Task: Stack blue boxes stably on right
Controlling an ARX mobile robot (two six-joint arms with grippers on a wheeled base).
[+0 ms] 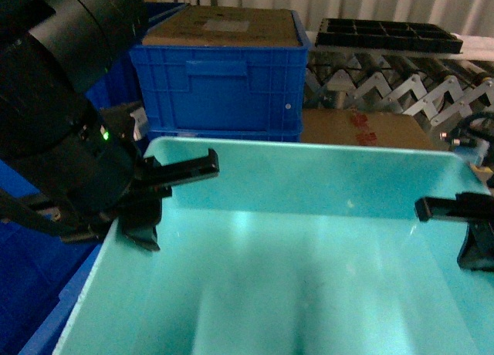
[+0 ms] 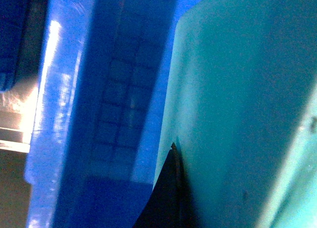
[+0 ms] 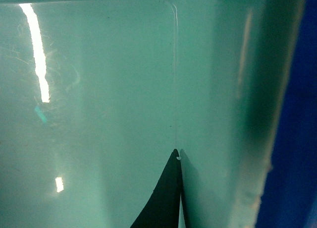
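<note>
A: Any writing to read? On the cardboard box (image 1: 363,129) behind the turquoise tub (image 1: 309,216) there are red marks, too blurred to make out. The brown sheet (image 1: 224,25) atop the dark blue crate (image 1: 220,85) carries a pale label, unreadable too.

B: And the tub itself fills the lower head view, mouth up, its far rim just in front of that crate.

A: Left tool (image 1: 158,197) sits at the tub's left rim, one finger (image 1: 189,168) reaching over the inside, the other outside. Right tool (image 1: 463,224) is at the tub's right rim.

B: Clenched on the walls? Both wrist views show a dark fingertip flat against turquoise plastic, so each looks to be grasping the tub wall.

A: Room is tight. The left wrist view shows a ribbed blue crate wall (image 2: 114,114) just beside the tub's outer wall, which the head view barely shows. The right wrist view shows the tub's glossy inside.

B: Behind the tub, a black compartment tray (image 1: 386,35) lies on a roller conveyor (image 1: 401,85).
</note>
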